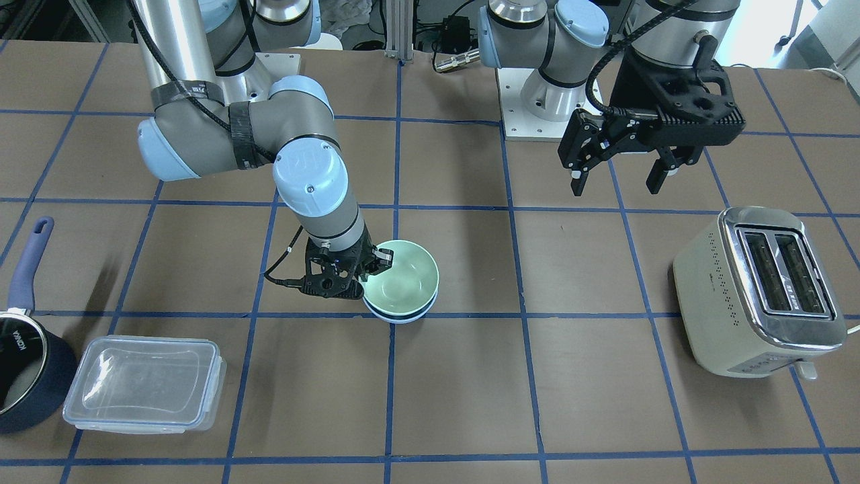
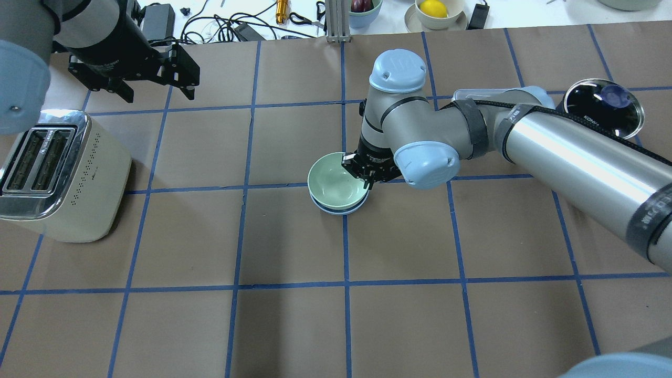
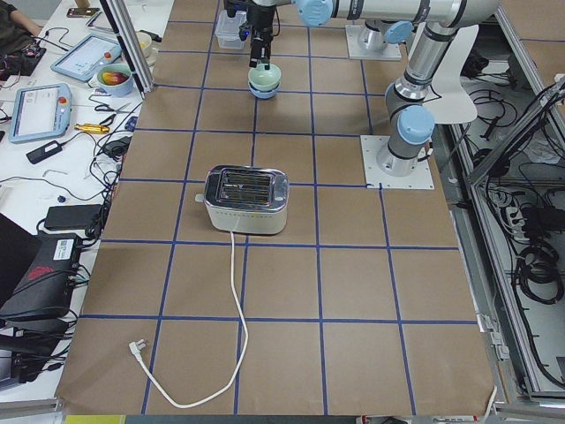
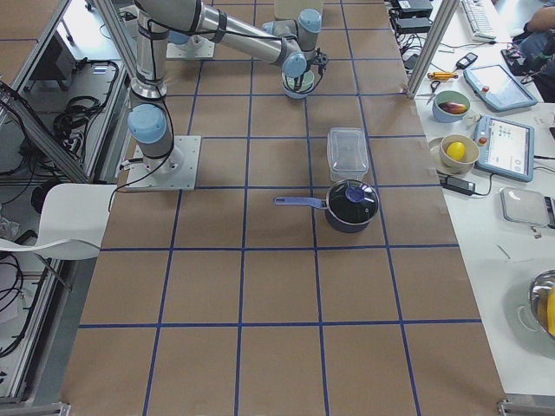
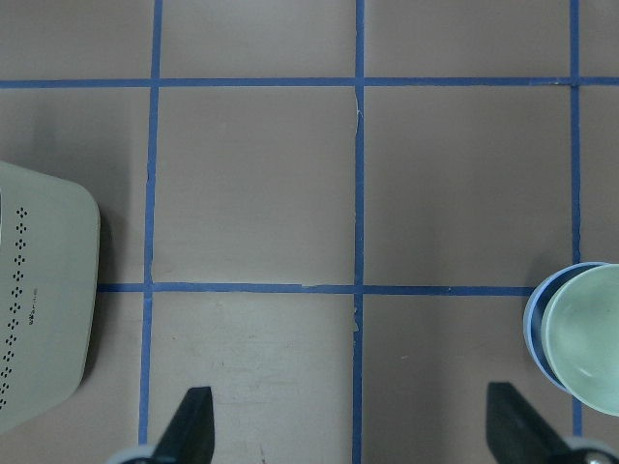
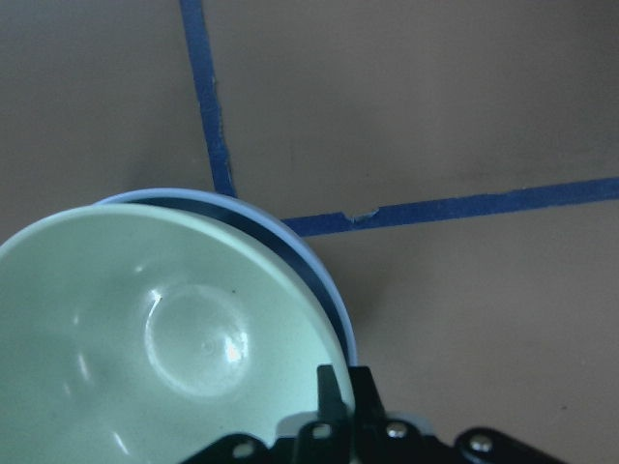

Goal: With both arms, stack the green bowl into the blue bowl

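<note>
Barely any of the small pale periwinkle-blue bowl (image 1: 401, 318) to see, only a thin rim under the pale mint-green bowl (image 1: 403, 282). The right arm's black gripper (image 1: 375, 263) sits half tucked beneath its own wrist. The dark navy saucepan (image 1: 27, 376) runs off the front view's edge, and the cream metal toaster (image 5: 39, 300) is clipped in the left wrist view.

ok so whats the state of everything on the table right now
green bowl, upright, nested in the blue bowl
blue bowl, upright, holding the green bowl
right gripper, shut on the green bowl's rim
left gripper, open, empty, raised
toaster, upright, slots empty, unplugged
saucepan, lid on
plastic container, lid on
</note>
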You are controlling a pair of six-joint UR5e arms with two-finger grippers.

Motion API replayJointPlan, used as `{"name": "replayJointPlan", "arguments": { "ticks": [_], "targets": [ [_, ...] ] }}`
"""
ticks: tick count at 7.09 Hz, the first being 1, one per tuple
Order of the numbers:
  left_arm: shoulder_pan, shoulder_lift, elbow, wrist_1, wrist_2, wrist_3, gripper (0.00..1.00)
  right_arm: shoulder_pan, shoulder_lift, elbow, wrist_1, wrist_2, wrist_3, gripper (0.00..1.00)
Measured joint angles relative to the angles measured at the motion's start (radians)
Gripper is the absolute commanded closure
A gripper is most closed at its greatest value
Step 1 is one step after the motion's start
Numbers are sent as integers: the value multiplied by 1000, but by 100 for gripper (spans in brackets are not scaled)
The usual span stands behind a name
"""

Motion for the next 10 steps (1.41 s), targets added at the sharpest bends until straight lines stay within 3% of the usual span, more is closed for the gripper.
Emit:
{"name": "replayJointPlan", "arguments": {
  "ticks": [3, 4, 7, 8, 10],
  "targets": [
    [0, 0, 0, 0, -1, 0, 0, -37, -22, -44, 19, -24, -9, 0],
    [0, 0, 0, 0, 0, 2, 0, -63, -44, -104, 90, -42, -31, 0],
    [0, 0, 0, 0, 4, 4, 0, -172, -118, -325, 448, -162, -245, 0],
    [0, 0, 0, 0, 4, 3, 0, -226, -169, -349, 525, -171, -324, 0],
    [1, -1, 3, 0, 1, 1, 0, -317, -297, -307, 602, -170, -493, 0]
  ]
}}
